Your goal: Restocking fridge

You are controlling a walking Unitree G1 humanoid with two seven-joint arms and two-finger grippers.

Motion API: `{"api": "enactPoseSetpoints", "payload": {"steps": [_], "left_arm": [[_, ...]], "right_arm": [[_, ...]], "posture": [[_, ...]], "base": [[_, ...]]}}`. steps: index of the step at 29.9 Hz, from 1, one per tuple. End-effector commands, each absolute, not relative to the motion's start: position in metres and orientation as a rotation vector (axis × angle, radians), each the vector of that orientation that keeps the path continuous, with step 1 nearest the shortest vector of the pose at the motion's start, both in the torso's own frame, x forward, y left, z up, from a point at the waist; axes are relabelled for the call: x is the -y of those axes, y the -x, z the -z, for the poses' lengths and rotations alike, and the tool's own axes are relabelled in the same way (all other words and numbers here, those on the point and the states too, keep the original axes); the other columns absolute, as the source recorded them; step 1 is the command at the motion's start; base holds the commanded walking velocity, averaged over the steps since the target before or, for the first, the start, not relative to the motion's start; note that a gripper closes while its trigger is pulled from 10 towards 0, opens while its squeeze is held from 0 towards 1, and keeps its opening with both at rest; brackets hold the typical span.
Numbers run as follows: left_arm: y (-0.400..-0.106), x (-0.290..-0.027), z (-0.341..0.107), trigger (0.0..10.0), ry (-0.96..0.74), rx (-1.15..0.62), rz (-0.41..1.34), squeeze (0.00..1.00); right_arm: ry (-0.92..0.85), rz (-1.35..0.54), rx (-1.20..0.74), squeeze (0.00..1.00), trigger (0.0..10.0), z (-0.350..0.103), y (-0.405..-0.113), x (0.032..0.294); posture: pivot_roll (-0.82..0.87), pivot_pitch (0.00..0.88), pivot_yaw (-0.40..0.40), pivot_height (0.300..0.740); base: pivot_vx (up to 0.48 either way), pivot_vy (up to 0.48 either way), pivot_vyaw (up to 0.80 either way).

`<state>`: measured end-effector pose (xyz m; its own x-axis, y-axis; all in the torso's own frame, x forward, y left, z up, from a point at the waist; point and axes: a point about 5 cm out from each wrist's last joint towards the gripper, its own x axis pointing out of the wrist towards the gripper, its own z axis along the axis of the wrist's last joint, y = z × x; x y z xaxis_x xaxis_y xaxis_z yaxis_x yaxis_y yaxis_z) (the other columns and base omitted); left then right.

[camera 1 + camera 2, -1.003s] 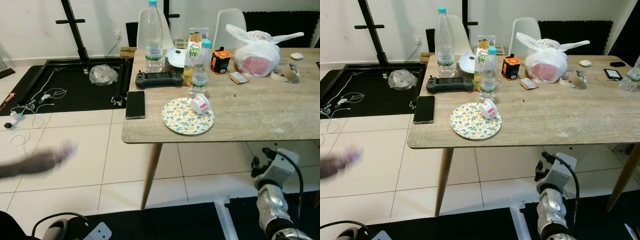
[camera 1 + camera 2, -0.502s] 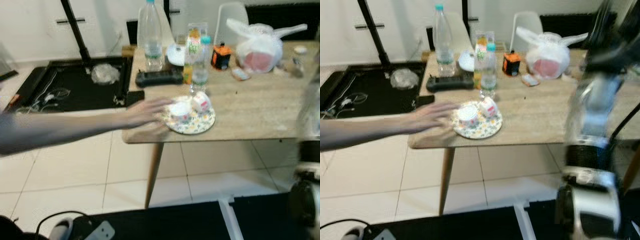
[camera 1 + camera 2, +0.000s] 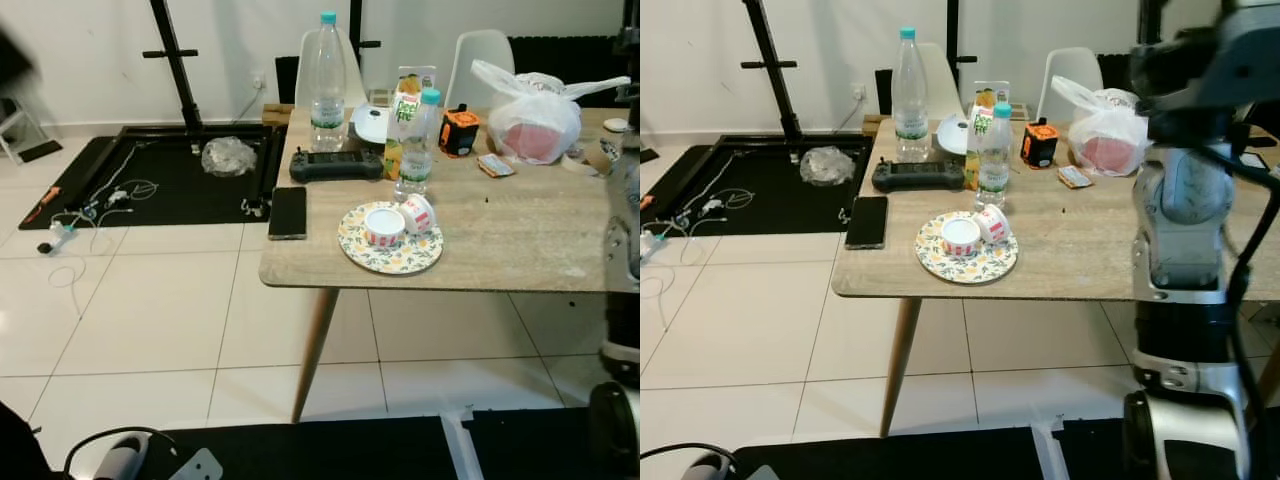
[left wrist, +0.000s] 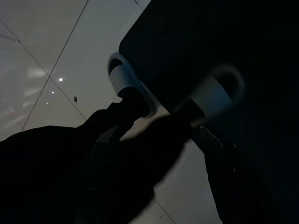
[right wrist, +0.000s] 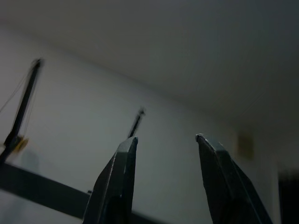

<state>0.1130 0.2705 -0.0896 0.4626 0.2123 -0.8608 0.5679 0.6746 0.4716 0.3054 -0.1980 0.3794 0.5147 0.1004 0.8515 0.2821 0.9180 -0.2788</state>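
- The stuff most likely headed for the fridge is the two small yogurt cups (image 3: 399,219). They're both on the floral plate (image 3: 391,254) near the front edge of the wooden table (image 3: 520,240): one upright, the other tipped on its side and touching it. My guess is the plate is there so they're easy to reach from the front.
- Just behind the plate there's a small water bottle (image 3: 416,148) with a juice carton (image 3: 404,108) right behind it, and a tall water bottle (image 3: 327,70) further back. All upright, could also be restock items.
- Other clutter: a black controller (image 3: 336,164), a phone (image 3: 288,211) lying flat at the table's corner, an orange tape measure (image 3: 459,131) and a knotted plastic bag (image 3: 537,114).
- The right gripper (image 5: 163,154) is raised high, pointing at a pale wall, fingers spread and gripping nothing. Its silver arm is up beside the table in the right eye view, nowhere near the cups yet.
- The left gripper (image 4: 175,100) hangs low over dark mat and tile. Too dark to say if it's spread or closed.
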Motion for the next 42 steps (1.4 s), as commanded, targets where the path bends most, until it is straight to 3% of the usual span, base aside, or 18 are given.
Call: {"api": "enactPoseSetpoints", "payload": {"steps": [1, 3, 7, 8, 10, 22, 42], "left_arm": [[-0.11, -0.273, 0.09, 10.0, -0.845, -1.109, 0.253, 0.0], [-0.11, -0.274, 0.089, 10.0, -0.854, -1.108, 0.267, 0.0], [-0.111, -0.275, 0.089, 10.0, -0.865, -1.107, 0.282, 0.0], [-0.111, -0.277, 0.088, 10.0, -0.878, -1.106, 0.289, 0.0], [-0.111, -0.279, 0.087, 10.0, -0.88, -1.106, 0.28, 0.0], [-0.107, -0.288, 0.085, 10.0, -0.92, -1.118, 0.308, 0.0], [-0.106, -0.293, 0.082, 10.0, -0.913, -1.108, 0.304, 0.0]], "right_arm": [[0.511, 0.1, 1.086, 0.0, 10.0, -0.391, -0.299, 0.189], [0.649, 0.102, 1.21, 0.0, 10.0, -0.417, -0.284, 0.179], [0.696, 0.109, 1.279, 0.0, 10.0, -0.432, -0.275, 0.174], [0.765, 0.108, 1.409, 0.0, 10.0, -0.459, -0.257, 0.164], [0.79, 0.095, 1.472, 0.0, 10.0, -0.471, -0.248, 0.155], [0.904, 0.055, 1.671, 0.0, 10.0, -0.489, -0.229, 0.106], [1.017, 0.167, 1.837, 0.0, 10.0, -0.502, -0.214, 0.091]], "posture": [[0.06, 0.006, -0.001, 0.74], [0.05, 0.016, 0.02, 0.74], [0.05, 0.028, 0.027, 0.74], [0.06, 0.06, 0.026, 0.74], [0.07, 0.083, 0.03, 0.74], [0.1, 0.151, 0.066, 0.74], [0.11, 0.167, 0.059, 0.74]], "base": [[0.0, 0.0, 0.0], [0.0, 0.0, 0.0], [0.0, 0.0, 0.0], [0.0, 0.0, 0.0], [0.0, 0.0, 0.0], [0.0, 0.0, 0.0], [0.0, 0.0, 0.0]]}}
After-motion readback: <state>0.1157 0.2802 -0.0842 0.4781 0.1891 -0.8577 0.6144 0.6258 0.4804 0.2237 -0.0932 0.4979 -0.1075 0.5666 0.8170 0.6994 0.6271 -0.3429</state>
